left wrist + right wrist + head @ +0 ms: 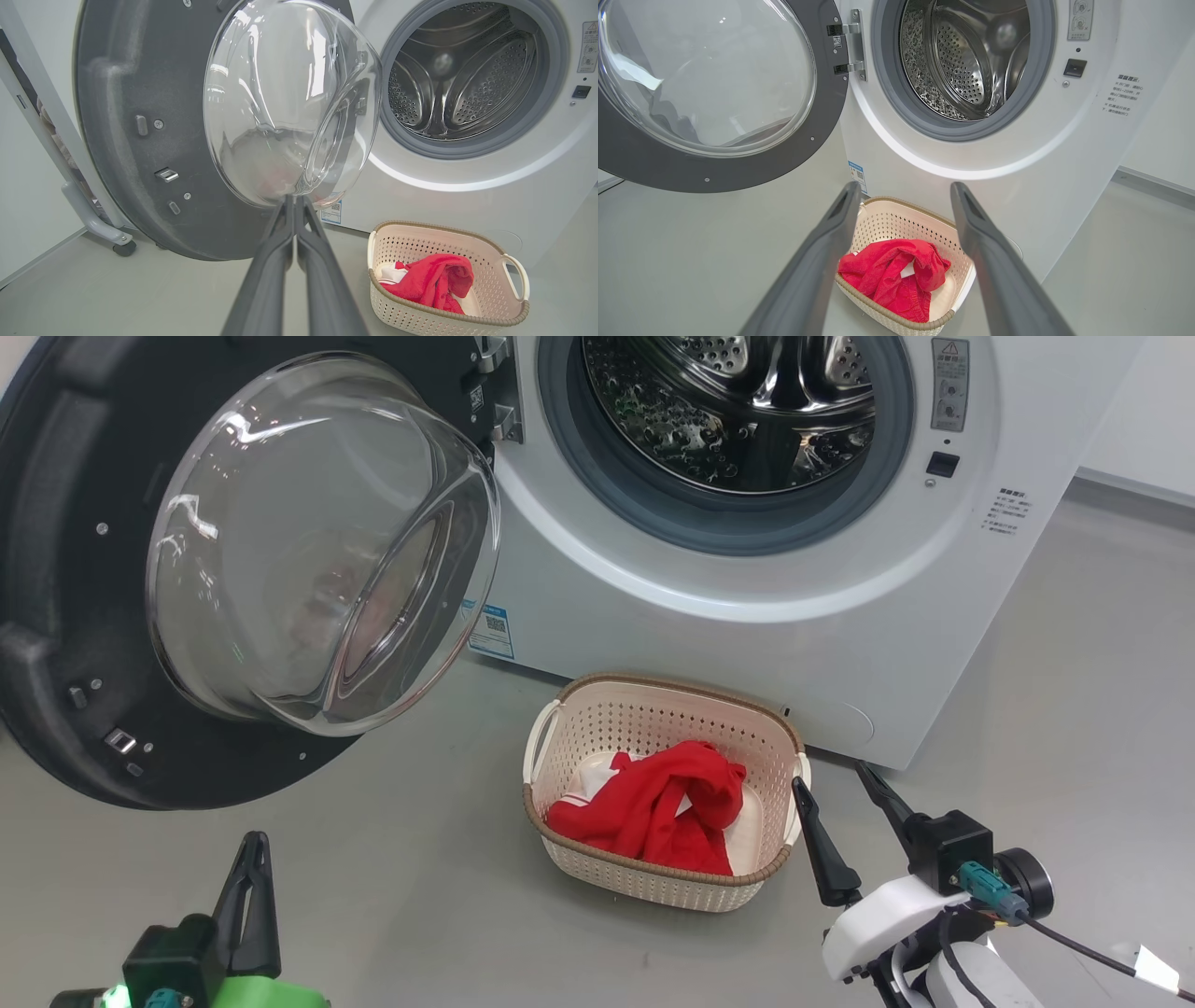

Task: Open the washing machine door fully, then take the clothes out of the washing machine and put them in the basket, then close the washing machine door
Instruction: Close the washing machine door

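Washing machine [747,644] [467,196] [924,163] stands white and boxy from twelve to two o'clock in the head view, on the grey floor [373,877]; its grey-gasketed drum [728,420] mouth is uncovered and shows shining perforated steel. The door [56,616] [121,116] [644,163] hangs swung wide on its hinge at ten o'clock, inner face toward the robot, its clear glass bowl [317,541] bulging out from the dark rim; a small blue sticker [492,630] sits on the cabinet just below the bowl's edge. The basket [653,728] [434,233] [896,224] rests on the floor close to the front of the cabinet, near six o'clock and slightly right of centre; the clothes [663,807] [434,280] [892,275] lie bunched inside it, red with a little white showing, wholly below the brown rim. The right gripper [829,775] [906,186] hangs at four o'clock, just beside the basket's right handle; its fingers are spread wide and grasp nothing, and its wrist view frames the basket between them. The left gripper [254,845] [294,200] sits at seven o'clock, low over the floor and apart from the door's lower rim; its fingers are clenched tip to tip with nothing between them, pointing toward the glass bowl in its wrist view.
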You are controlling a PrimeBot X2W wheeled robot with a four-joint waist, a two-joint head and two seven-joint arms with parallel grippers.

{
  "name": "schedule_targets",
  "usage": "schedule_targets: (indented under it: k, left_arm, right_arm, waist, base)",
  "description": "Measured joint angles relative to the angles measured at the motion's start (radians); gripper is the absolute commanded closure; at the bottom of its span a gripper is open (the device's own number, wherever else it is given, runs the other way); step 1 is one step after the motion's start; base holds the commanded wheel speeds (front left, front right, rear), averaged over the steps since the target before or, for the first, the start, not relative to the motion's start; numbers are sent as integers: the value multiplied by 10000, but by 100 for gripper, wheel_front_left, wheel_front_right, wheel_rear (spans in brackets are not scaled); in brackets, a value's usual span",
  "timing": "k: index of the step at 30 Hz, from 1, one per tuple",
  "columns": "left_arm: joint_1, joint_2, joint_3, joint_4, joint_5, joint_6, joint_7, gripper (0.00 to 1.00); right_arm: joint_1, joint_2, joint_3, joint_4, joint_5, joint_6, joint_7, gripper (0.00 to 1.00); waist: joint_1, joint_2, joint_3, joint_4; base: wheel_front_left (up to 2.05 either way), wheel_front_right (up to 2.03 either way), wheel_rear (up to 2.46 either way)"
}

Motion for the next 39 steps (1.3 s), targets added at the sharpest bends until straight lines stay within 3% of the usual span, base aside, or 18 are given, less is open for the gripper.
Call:
schedule_targets:
  k: [8,12,19,25,29,39]
  left_arm:
    - [3,-2,0,-50,-58,0,-4,100]
    - [4,-71,94,-186,-698,-8,-153,100]
    - [-19,-314,566,-757,-3103,-493,-253,100]
    - [-218,-372,1181,-1538,-6339,-1168,-378,100]
    - [-468,-384,1981,-1987,-8025,-1338,-596,100]
    - [-1283,-364,3864,-2761,-10332,-1601,-487,100]
  right_arm:
    - [-2,6,-2,-2,2,0,0,0]
    - [-3,10,-4,-2,4,0,0,0]
    - [-4,12,-17,-4,19,0,0,0]
    - [-9,13,-65,-25,19,-13,0,0]
    - [-11,15,-71,-27,19,-13,0,0]
    - [-12,12,-163,-27,17,-15,0,0]
  waist:
    - [0,0,24,44]
    - [0,0,60,60]
    - [0,0,125,82]
    - [0,0,197,118]
    - [0,0,253,153]
    - [0,0,312,254]
  base:
    - [0,0,0]
    - [0,0,0]
    - [0,0,0]
    - [0,0,0]
    - [0,0,0]
    - [0,0,0]
